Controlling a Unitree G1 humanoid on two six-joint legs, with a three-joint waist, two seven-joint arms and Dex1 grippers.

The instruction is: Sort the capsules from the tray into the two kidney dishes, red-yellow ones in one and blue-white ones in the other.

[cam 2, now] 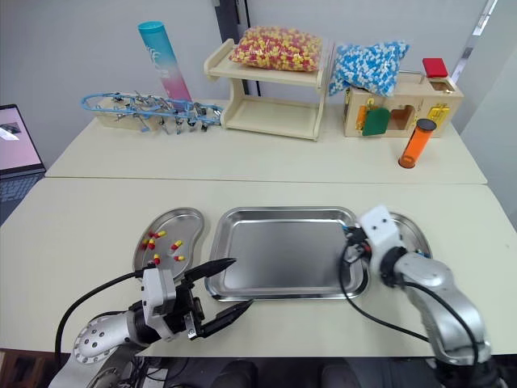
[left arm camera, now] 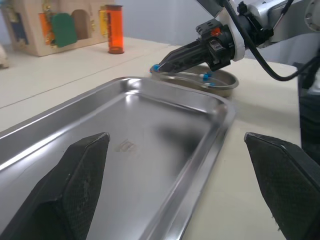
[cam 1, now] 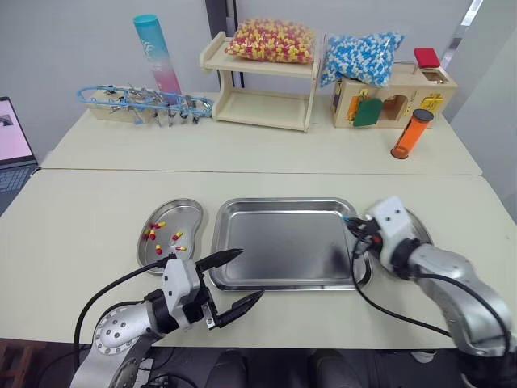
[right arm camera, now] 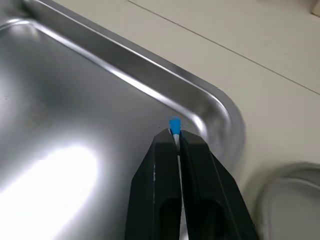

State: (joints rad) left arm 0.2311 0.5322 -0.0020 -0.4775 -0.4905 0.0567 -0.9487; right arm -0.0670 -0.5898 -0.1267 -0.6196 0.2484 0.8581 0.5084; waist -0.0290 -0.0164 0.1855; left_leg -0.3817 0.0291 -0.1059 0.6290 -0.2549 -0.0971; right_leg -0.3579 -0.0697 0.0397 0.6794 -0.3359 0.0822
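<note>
Right gripper (right arm camera: 174,139): fingers pressed together on a blue-white capsule (right arm camera: 174,124), whose blue end stands out just past the tips. The capsule's long axis runs along the fingers, so it points the way they point. The tips hang over the inner side of the tray (cam 1: 283,202), close to the tray's far-right corner and its right rim.

Right kidney dish (cam 2: 412,230): lies on the desk (cam 1: 97,218) just outside that right rim, on the robot's right of the fingers and near them. A few blue-white capsules (left arm camera: 205,76) already lie in it. The rim is the one thing between the held capsule and this dish. The coming move is therefore judged a short carry rightward across the rim, then a release. The right arm is by far the nearer one for it.

Left gripper (cam 1: 251,272): fingers wide apart and holding nothing, at the tray's near-left corner. One finger is over the tray floor, the other over the desk's near edge.

Left kidney dish (cam 1: 174,204): sits beside the tray's left rim and holds several red-yellow capsules (cam 1: 157,226).

The tray floor shows no other capsule, so the sort is judged nearly finished.
</note>
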